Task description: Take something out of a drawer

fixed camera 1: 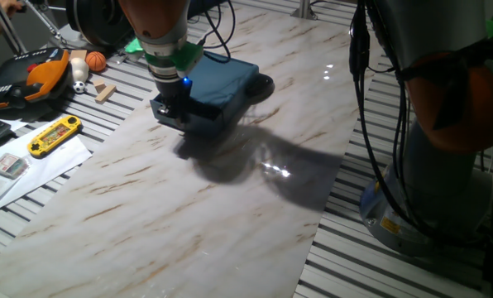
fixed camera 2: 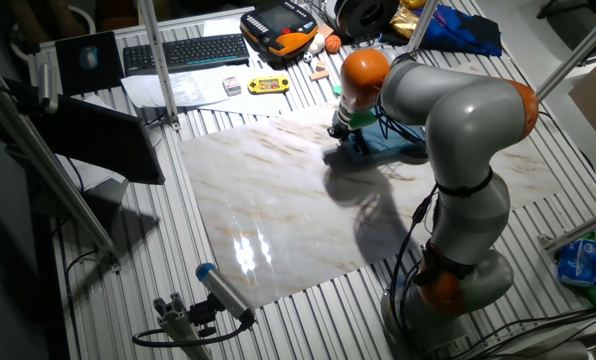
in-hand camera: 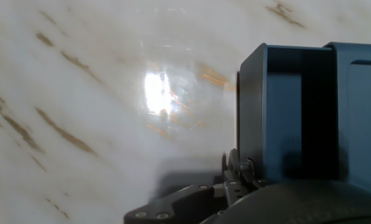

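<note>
Blue drawer (in-hand camera: pixel 291 112) looks empty; stick unseen. I judge it light, slippery. My gripper's (fixed camera 1: pixel 174 112) state: shut.

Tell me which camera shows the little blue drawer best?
The hand view: the open drawer fills the right side, its inside dark. One fixed view has the gripper hiding its front; the other shows only a distant blue shape.

The drawer (in-hand camera: pixel 291 112) is a shallow dark blue tray, pulled out from the front of its dark blue box (fixed camera 1: pixel 226 83) on the marble tabletop. Its visible interior appears dark; no stick is discernible.
</note>
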Motion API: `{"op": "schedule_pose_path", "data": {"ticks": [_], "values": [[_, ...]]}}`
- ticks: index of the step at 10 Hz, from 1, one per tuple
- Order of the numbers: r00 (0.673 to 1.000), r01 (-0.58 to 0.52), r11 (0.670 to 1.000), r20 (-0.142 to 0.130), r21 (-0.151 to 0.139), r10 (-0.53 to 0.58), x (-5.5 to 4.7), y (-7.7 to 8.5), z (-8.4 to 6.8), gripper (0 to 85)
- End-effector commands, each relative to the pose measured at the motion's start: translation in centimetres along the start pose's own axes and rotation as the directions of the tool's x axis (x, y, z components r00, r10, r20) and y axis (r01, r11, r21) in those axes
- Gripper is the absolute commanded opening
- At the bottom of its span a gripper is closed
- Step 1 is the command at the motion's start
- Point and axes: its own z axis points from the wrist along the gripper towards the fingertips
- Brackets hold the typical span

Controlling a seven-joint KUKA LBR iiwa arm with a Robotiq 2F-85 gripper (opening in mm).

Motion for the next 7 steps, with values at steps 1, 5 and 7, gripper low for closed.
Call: {"op": "schedule_pose_path", "data": {"ticks": [1, 5, 7], "values": [[1.0, 0.0, 1.0, 0.0, 0.0, 0.0, 0.0, 0.2, 0.0, 0.0], [1.0, 0.0, 1.0, -0.002, 0.011, 0.0, 0.1, 1.3, -0.3, 0.0], [1.0, 0.003, 1.0, -0.002, 0.015, -0.003, 0.1, 1.5, -0.4, 0.0]]}}
